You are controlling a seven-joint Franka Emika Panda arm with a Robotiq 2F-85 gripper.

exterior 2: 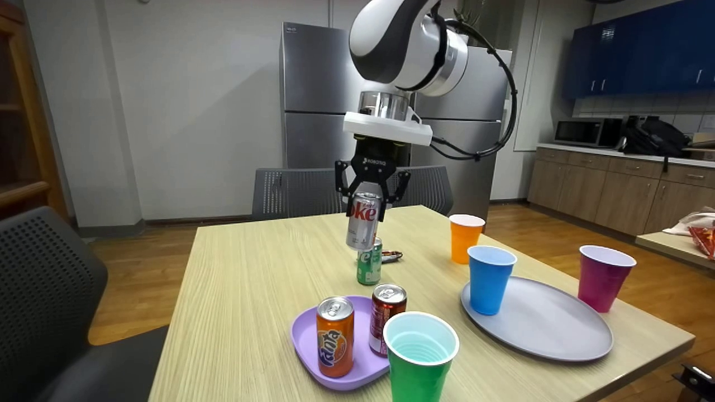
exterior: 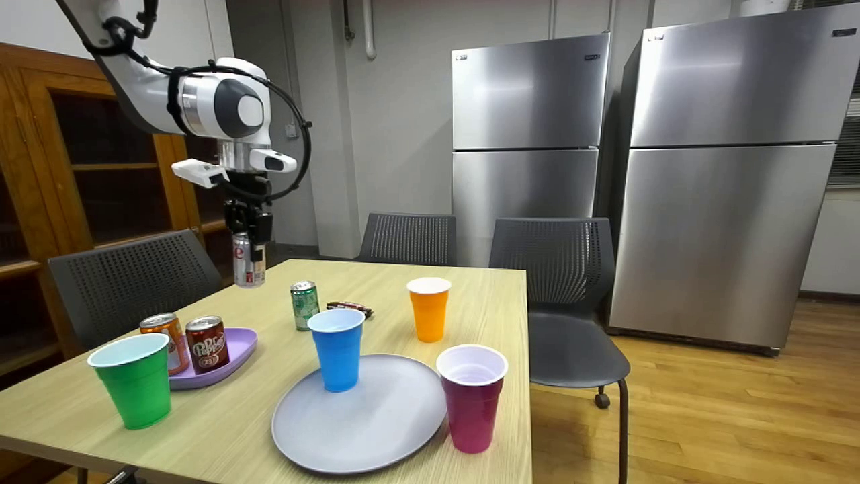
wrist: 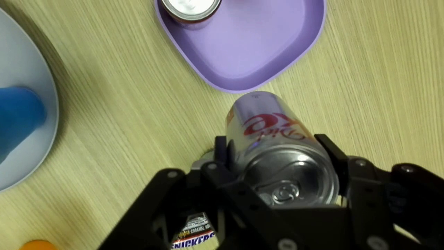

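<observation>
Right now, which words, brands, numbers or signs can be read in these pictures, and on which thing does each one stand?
"Diet" and "oke" (its start is hidden): silver can between the fingers.
"Fanta": orange can.
"Dr Pepper" and "23": dark red can.
"CARAMEL" and "SNICKERS": wrapper.
"ROBOTIQ", upside down: black mount above the fingers.
Too small or blurred to read: green can, fridge badges.

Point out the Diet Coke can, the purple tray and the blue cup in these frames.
Diet Coke can (exterior 2: 363,226), in an exterior view: its printed side.
Purple tray (wrist: 248,45), in the wrist view: its bare inner floor.
Blue cup (exterior: 338,353), in an exterior view: its outer wall.
</observation>
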